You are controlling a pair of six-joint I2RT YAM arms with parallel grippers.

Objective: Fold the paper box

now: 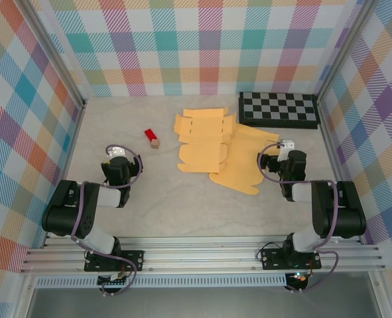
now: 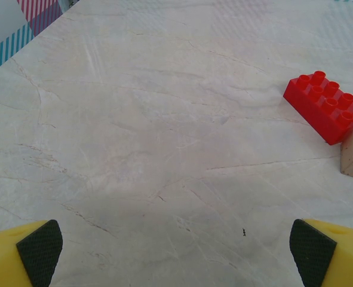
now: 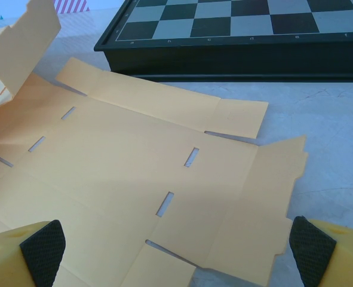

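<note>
Right wrist view shows the cardboard (image 3: 122, 149) ahead of the right pincer (image 3: 177, 254), whose two fingers stand wide apart. The flat sheet lies left of the chessboard (image 3: 236, 60); this arm seems the nearer one.

Looks like a robotics lab station: two arms (image 1: 119, 171) (image 1: 295, 173) bolted along the near edge of a marble-patterned table (image 1: 162, 205), metal rails (image 1: 202, 248), checkered panels (image 1: 196, 46) on three sides.

Checked cloth (image 1: 202, 46) (quite colorful) borders 3 sides of the pale marbled table (image 1: 156, 205).
</note>
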